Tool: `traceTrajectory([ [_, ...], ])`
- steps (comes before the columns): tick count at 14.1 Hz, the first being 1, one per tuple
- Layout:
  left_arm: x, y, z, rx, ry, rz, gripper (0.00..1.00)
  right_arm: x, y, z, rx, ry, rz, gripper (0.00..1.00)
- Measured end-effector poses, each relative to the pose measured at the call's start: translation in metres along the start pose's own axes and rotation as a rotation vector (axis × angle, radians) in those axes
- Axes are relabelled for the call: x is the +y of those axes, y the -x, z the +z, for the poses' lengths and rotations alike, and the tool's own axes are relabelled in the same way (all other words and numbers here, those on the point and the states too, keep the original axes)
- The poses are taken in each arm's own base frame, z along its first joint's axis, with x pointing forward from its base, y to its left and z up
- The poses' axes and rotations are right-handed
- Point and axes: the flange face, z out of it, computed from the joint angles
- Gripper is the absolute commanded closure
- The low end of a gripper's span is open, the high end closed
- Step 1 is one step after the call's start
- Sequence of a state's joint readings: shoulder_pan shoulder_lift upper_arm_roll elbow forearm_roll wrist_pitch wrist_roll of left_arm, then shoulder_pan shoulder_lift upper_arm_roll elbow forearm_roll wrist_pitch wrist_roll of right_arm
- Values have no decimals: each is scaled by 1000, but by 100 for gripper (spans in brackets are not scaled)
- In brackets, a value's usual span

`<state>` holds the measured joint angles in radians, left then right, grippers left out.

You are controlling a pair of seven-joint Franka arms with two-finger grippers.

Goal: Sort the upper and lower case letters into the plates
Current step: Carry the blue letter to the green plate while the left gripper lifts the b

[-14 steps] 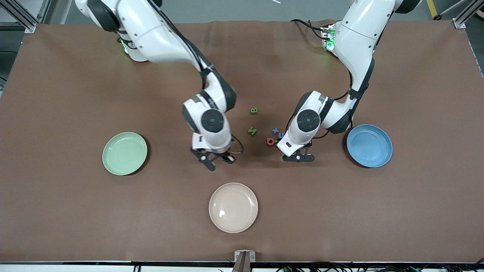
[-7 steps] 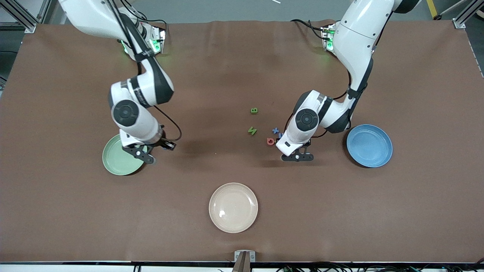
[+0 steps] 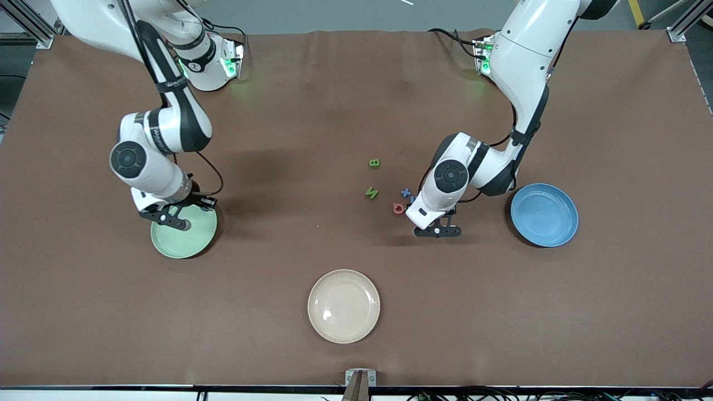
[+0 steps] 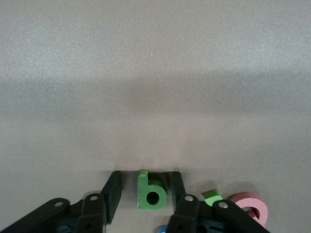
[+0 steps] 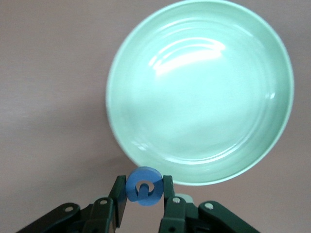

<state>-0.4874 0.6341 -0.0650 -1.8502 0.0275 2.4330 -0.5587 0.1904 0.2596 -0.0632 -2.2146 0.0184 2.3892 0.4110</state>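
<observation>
Left tool [image 4: 144, 190] straddles green letter [image 4: 150, 191].

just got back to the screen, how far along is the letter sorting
Barely started: the green plate and blue plate are both empty. In hand: the right gripper holds a blue letter over the green plate's edge, and the left gripper straddles a green b on the table. Left: the B, another green letter and the red letter cluster.

Robotics lab bench: two white robot arms bolted along far edge of wide table under brown mat [image 3: 356, 345], aluminium extrusion frame posts [image 3: 680, 28] at far corners, grey floor, cable bundles [image 3: 557, 394] along near edge.
</observation>
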Motion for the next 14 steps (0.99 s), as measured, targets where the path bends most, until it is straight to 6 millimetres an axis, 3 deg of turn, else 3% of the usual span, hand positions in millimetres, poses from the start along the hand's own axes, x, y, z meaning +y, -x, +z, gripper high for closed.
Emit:
traceTrajectory([
  [3,2,1,-1,1,1,-10,71,31,-3,15,30,-15,-34,100],
  [6,4,1,-1,2,2,-16,83,57,-3,31,30,-16,-53,99],
  [11,5,1,-5,7,3,-28,94,57,-1,55,13,-10,-68,93],
  [12,5,-1,-11,9,2,-30,94,56,0,60,14,-10,-71,89],
  [13,2,-3,-22,2,-5,-33,94,55,-1,64,16,-10,-72,72],
  [14,-4,-6,-37,-6,-15,-31,94,55,-1,67,18,-10,-72,45],
])
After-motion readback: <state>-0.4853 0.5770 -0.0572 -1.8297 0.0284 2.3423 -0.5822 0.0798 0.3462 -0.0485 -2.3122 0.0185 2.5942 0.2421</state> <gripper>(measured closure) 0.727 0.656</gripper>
